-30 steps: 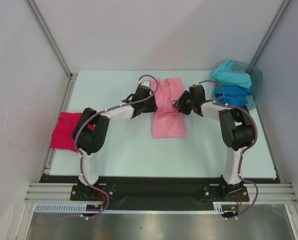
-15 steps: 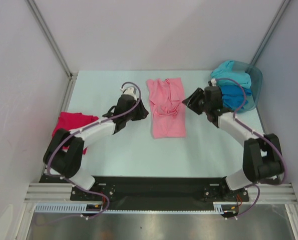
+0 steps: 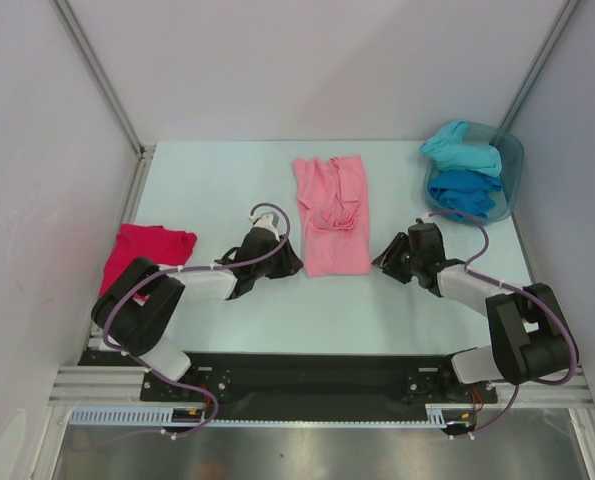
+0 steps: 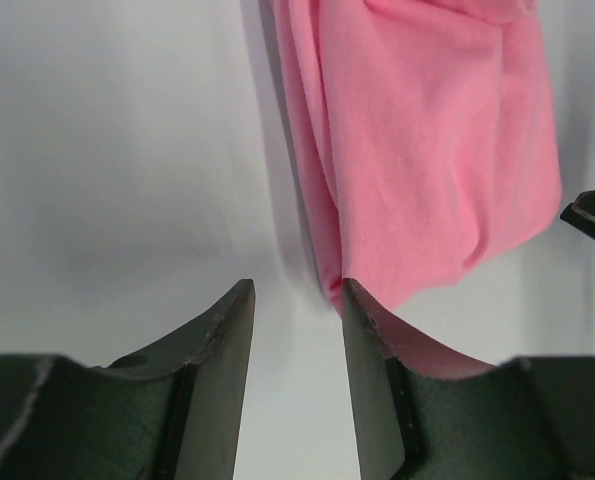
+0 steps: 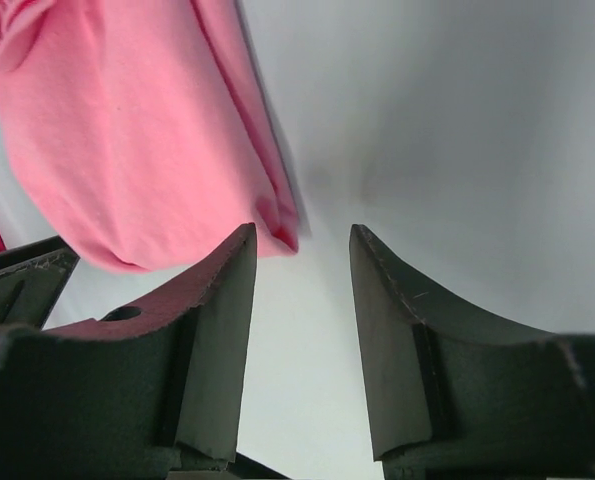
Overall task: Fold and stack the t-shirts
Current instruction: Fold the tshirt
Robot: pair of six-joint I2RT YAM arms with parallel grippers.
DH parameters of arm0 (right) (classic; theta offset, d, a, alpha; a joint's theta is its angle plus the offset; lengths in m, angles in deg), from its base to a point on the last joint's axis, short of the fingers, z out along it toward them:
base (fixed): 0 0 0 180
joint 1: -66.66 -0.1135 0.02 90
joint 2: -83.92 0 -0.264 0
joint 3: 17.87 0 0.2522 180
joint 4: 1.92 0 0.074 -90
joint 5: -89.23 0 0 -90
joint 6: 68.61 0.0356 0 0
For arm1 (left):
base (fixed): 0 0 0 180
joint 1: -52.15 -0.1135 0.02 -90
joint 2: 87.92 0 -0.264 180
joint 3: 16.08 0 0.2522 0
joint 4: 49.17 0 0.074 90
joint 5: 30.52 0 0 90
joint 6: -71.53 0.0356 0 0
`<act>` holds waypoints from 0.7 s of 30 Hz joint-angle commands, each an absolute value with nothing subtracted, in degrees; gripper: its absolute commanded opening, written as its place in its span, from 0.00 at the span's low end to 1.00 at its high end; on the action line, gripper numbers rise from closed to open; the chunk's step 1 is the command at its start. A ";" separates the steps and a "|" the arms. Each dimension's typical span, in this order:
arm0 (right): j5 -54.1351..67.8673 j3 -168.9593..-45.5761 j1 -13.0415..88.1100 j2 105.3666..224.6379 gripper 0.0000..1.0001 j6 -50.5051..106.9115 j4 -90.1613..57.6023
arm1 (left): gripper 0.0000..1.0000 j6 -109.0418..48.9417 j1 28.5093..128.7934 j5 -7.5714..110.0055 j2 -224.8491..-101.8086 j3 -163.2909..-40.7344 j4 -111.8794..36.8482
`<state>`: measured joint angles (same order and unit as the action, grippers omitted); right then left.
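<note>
The light pink t-shirt (image 3: pixel 331 215) lies in a long narrow fold in the middle of the table, bunched near its centre. My left gripper (image 3: pixel 295 265) is low at its near left corner, open, and the cloth corner (image 4: pixel 342 290) touches the tip of the inner finger (image 4: pixel 372 345). My right gripper (image 3: pixel 380 262) is open at the near right corner (image 5: pixel 282 225), with the cloth corner showing between its fingers. The crimson t-shirt (image 3: pixel 142 255) lies at the table's left edge. The turquoise t-shirt (image 3: pixel 464 148) and the blue one (image 3: pixel 463 190) sit in the tub.
The teal plastic tub (image 3: pixel 512 165) stands at the back right corner. White walls enclose the table on three sides. The opposite gripper's tip shows in each wrist view, the right's tip (image 4: pixel 592 215) and the left's (image 5: pixel 17 275).
Both arms have drawn back from the pink shirt's middle sides toward the near edge and now sit low at its near corners. The shirt has stayed in place.
</note>
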<state>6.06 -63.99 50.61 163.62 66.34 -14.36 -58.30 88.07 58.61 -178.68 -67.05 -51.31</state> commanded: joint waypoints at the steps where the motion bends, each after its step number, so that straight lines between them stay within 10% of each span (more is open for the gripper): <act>1: 5.38 -65.29 49.87 163.28 0.46 65.86 -10.06 | 0.45 -59.95 88.19 57.63 -179.33 -66.93 -57.82; 21: 5.99 -68.81 46.80 171.98 0.41 67.00 -6.72 | 0.44 -61.01 89.24 56.93 -185.04 -70.62 -59.32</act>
